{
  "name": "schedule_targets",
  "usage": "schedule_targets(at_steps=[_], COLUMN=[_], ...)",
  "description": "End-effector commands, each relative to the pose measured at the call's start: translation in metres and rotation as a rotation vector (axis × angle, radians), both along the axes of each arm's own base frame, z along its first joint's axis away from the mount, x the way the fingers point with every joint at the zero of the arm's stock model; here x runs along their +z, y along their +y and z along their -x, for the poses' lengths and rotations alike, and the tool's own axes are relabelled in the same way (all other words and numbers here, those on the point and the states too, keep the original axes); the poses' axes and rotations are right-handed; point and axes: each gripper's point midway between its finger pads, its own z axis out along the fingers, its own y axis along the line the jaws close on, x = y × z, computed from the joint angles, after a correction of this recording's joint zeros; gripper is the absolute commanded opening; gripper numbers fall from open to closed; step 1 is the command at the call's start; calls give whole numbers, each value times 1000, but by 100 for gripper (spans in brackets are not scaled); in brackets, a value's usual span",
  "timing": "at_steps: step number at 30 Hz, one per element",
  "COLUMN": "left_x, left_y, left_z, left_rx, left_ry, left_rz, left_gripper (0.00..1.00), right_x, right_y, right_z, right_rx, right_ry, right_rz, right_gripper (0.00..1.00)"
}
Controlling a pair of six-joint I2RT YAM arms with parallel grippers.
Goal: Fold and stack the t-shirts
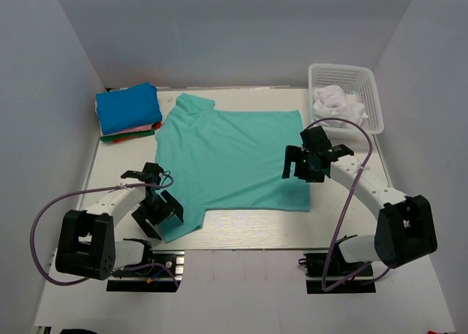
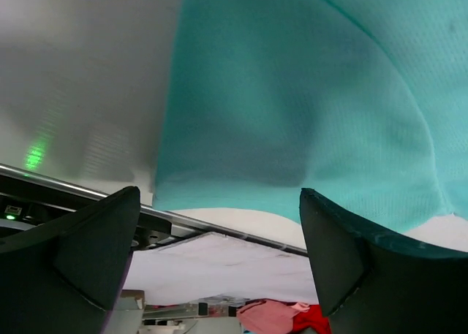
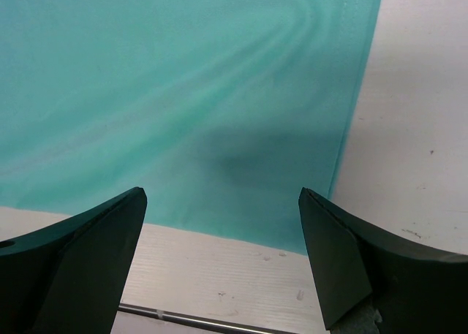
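Hovering open and empty, both jaws had the teal t-shirt [image 1: 234, 155] spread flat beneath them on the table [image 1: 248, 235], presumably for folding.

The teal t-shirt [image 1: 234, 158] lies flat, folded stack [image 1: 128, 113] by its collar, basket [image 1: 351, 93] just past its hem; left gripper [image 1: 156, 199] over its sleeve, right gripper [image 1: 310, 158] over its hem, both spread wide.

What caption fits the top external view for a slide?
Left gripper and right gripper, both open, over a teal t-shirt spread flat; folded shirts stacked far left, white basket far right.
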Motion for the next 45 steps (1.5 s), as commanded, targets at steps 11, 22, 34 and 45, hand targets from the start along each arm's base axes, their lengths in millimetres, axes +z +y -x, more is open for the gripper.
schedule_targets(at_steps=[11,22,34,45], left_x=[-24,12,30,40], left_y=[2,-8,-12,-10], left_z=[4,3,-11,-18], left_rx=[34,59,20,-21], left_ry=[64,-16,-75,-60], left_rz=[-44,21,45,31], left_gripper=[42,30,0,0], right_x=[1,-17,-51,-76], right_y=[-27,-30,-30,-41], right_z=[18,50,80,102], right_rx=[-93,-72,-82,-98], right_ry=[12,156,261,351], right_rz=[66,71,47,103], right_gripper=[90,90,76,56])
